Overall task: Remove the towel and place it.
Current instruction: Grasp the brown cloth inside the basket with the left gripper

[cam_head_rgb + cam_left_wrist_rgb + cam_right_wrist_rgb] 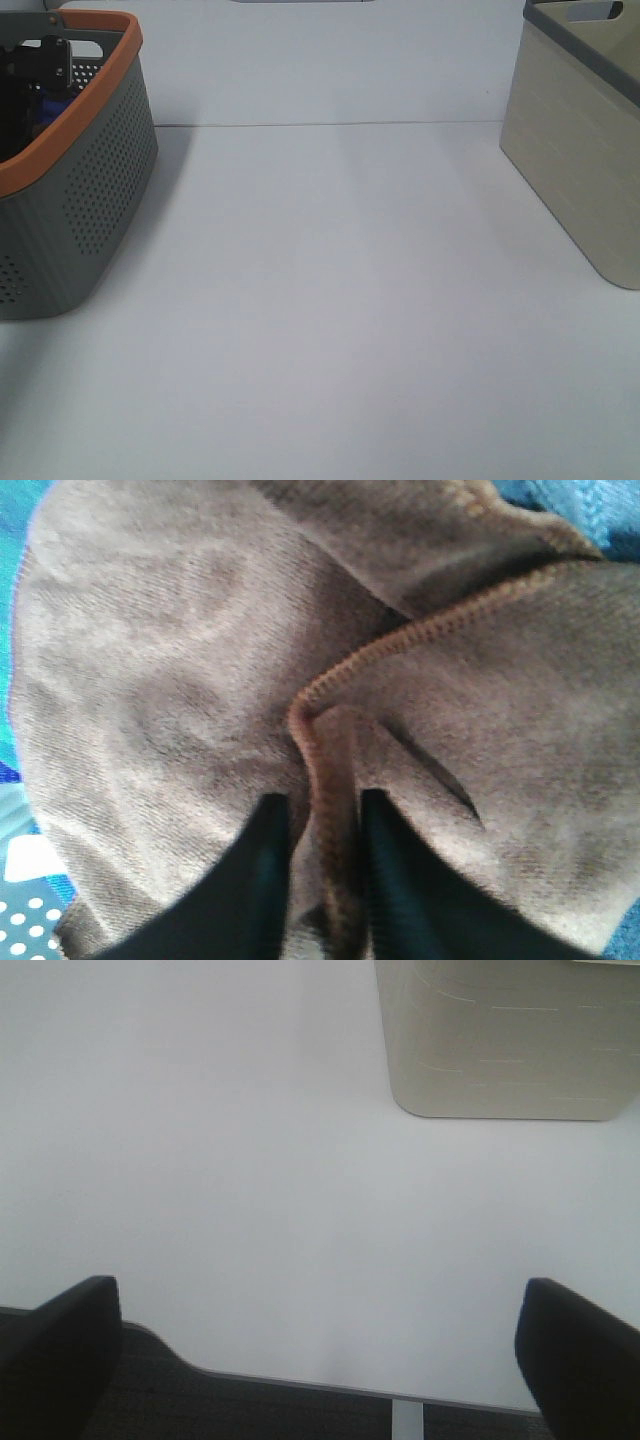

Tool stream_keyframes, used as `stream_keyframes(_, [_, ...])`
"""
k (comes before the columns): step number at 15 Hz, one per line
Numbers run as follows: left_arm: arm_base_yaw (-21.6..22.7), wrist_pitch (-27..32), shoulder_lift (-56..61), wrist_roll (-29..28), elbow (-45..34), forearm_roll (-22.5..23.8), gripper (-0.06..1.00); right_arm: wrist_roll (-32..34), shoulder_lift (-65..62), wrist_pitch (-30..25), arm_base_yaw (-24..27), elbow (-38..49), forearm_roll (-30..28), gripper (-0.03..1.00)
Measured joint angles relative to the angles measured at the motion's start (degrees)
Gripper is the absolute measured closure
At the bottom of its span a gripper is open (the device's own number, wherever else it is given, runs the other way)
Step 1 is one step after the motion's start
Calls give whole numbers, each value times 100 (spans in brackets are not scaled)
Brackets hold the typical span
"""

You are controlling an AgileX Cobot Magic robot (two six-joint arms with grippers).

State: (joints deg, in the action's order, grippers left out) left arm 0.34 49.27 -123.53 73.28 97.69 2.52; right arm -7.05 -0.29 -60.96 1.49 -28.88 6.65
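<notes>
The reddish-brown towel fills the left wrist view, crumpled, with a stitched hem running across it. My left gripper is shut on a raised fold of the towel's hem, one dark finger on each side of it. In the exterior view the left arm reaches down inside the grey basket with the orange rim at the far left; the towel is hidden there. My right gripper is open and empty over the white table's near edge, and is out of the exterior view.
A blue cloth lies under the towel in the grey basket. A beige bin with a grey rim stands at the right edge, and it also shows in the right wrist view. White table lies between the two containers.
</notes>
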Motion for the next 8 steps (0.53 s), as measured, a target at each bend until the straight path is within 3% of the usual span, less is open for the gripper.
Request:
stream_keyframes(3, [0, -34, 0, 0, 0, 0, 94, 0, 0, 0, 0, 0, 0, 0])
stream_keyframes(8, [0, 92, 304, -103, 0, 441, 94, 0, 0, 0, 0, 0, 0, 0])
